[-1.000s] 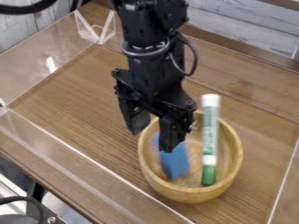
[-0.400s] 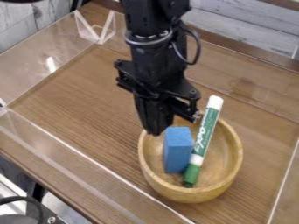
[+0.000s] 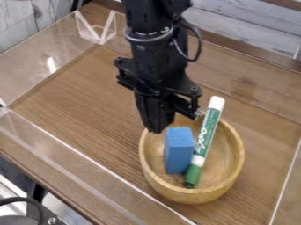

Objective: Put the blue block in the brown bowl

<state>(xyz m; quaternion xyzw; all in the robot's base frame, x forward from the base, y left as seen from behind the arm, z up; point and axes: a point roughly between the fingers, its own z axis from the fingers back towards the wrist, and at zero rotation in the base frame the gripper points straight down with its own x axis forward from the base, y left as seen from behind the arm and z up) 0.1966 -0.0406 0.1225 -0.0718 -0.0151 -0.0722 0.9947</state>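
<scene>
The blue block [image 3: 178, 150] lies inside the brown bowl [image 3: 230, 180], leaning toward its left wall. A green-and-white marker [image 3: 203, 140] rests across the bowl beside the block, its white cap poking over the far rim. My black gripper [image 3: 156, 120] hangs just above the bowl's far-left rim, pointing straight down. Its fingers are pressed together with nothing between them. It sits slightly above and behind the block, not touching it.
The bowl sits on a wooden tabletop [image 3: 83, 97] bounded by clear acrylic walls [image 3: 24, 132]. A clear stand [image 3: 94, 31] is at the back left. The near table edge runs diagonally across the lower-left corner of the view.
The gripper's fingers, spread apart around the block a second ago, have closed together and the hand sits a little higher. The block now lies free in the bowl; the marker has tilted.
</scene>
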